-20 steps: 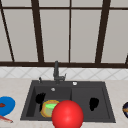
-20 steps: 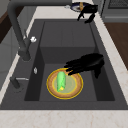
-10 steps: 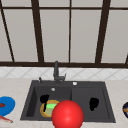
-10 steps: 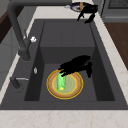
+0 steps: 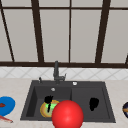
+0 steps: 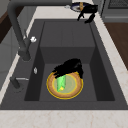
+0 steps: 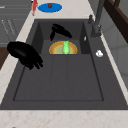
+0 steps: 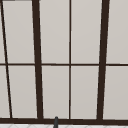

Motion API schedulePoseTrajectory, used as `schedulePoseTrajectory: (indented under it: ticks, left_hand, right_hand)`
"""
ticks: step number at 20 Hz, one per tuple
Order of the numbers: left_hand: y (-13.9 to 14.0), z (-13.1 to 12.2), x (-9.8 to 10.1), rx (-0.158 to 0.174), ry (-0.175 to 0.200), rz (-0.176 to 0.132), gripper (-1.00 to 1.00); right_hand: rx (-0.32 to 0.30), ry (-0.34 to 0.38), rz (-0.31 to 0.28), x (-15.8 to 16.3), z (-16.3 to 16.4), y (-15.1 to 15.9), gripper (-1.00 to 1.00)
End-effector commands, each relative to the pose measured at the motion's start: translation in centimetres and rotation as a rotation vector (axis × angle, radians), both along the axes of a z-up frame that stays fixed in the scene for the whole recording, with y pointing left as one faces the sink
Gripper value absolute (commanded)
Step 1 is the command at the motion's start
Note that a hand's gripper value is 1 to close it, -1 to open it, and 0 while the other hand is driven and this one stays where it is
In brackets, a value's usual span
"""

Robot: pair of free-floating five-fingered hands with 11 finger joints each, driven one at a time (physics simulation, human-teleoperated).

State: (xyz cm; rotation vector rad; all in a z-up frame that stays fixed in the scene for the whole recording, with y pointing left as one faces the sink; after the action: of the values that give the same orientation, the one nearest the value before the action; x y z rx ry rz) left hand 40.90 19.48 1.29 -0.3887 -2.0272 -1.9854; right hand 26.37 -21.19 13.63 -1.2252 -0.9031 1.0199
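Observation:
A round orange-rimmed plate (image 5: 44, 111) (image 6: 75, 91) (image 7: 55, 48) lies on the floor of the sink's basin. On it rests a green object (image 6: 60, 83) (image 7: 65, 47) (image 5: 53, 107). My left hand (image 5: 48, 100) (image 6: 70, 67) (image 7: 58, 30) hovers just over the plate's far part, open, with its fingers stretched above the green object and holding nothing. My right hand (image 5: 93, 103) (image 7: 25, 53) (image 6: 87, 11) hangs idle and open above the drainboard near its front edge.
The dark single-basin sink (image 5: 105, 100) has a tall black faucet (image 5: 56, 72) (image 6: 17, 37) at the back. A red ball (image 5: 67, 115) shows at the sink's front edge. A blue plate (image 5: 6, 105) (image 7: 50, 7) lies on the left counter, a bowl (image 5: 125, 109) on the right.
My left hand has shifted across the plate toward the faucet side and now covers the green object's top end. The right hand has stayed still.

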Motion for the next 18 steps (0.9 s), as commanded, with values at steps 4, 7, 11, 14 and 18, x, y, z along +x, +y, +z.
schedulePoseTrajectory:
  ticks: [4, 7, 11, 14, 18]
  left_hand:
    - [-0.9, -4.8, 2.2, 0.0, 0.024, -0.001, -1.0]
    - [-0.9, -6.5, 3.1, -0.001, 0.012, -0.005, -1.0]
    - [-1.1, -8.8, 5.3, 0.007, 0.008, -0.002, -1.0]
    - [-1.2, -11.0, 6.1, 0.013, 0.018, -0.001, -1.0]
    - [-1.0, -12.0, 7.2, 0.003, 0.093, -0.006, -1.0]
  right_hand:
    - [0.0, 0.0, 0.0, 0.0, 0.0, 0.0, 0.0]
    - [0.0, 0.0, 0.0, 0.0, 0.0, 0.0, 0.0]
    - [0.0, 0.0, 0.0, 0.0, 0.0, 0.0, 0.0]
    - [0.0, 0.0, 0.0, 0.0, 0.0, 0.0, 0.0]
    - [0.0, 0.0, 0.0, 0.0, 0.0, 0.0, 0.0]
